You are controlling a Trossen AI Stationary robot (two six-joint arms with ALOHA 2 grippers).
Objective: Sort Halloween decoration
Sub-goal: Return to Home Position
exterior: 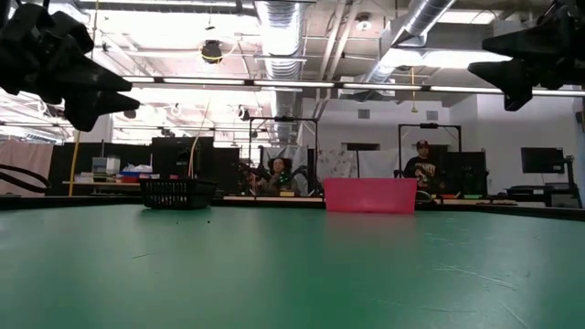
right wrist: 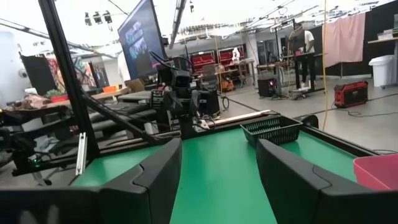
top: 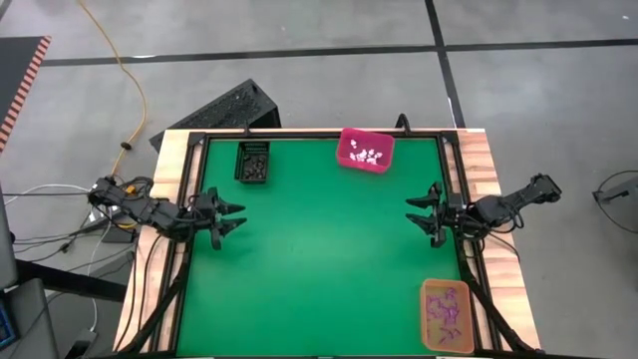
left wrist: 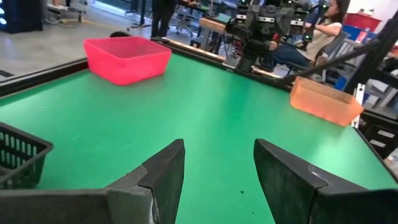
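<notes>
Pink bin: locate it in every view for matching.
High view: pink bin at the far edge.
Low view: pink bin mid-picture, far back.
Left wrist view: pink bin ahead of the left pincer.
Right wrist view: only its corner.
Shared landmark: black basket, in all four.

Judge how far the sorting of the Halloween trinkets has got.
Done: white trinkets lie in the pink bin, dark trinkets in the black bin, purple trinkets in the orange bin. In hand: nothing; the left gripper and right gripper hang open and empty over opposite sides of the green mat. Left: seemingly nothing; no trinket shows there.
</notes>
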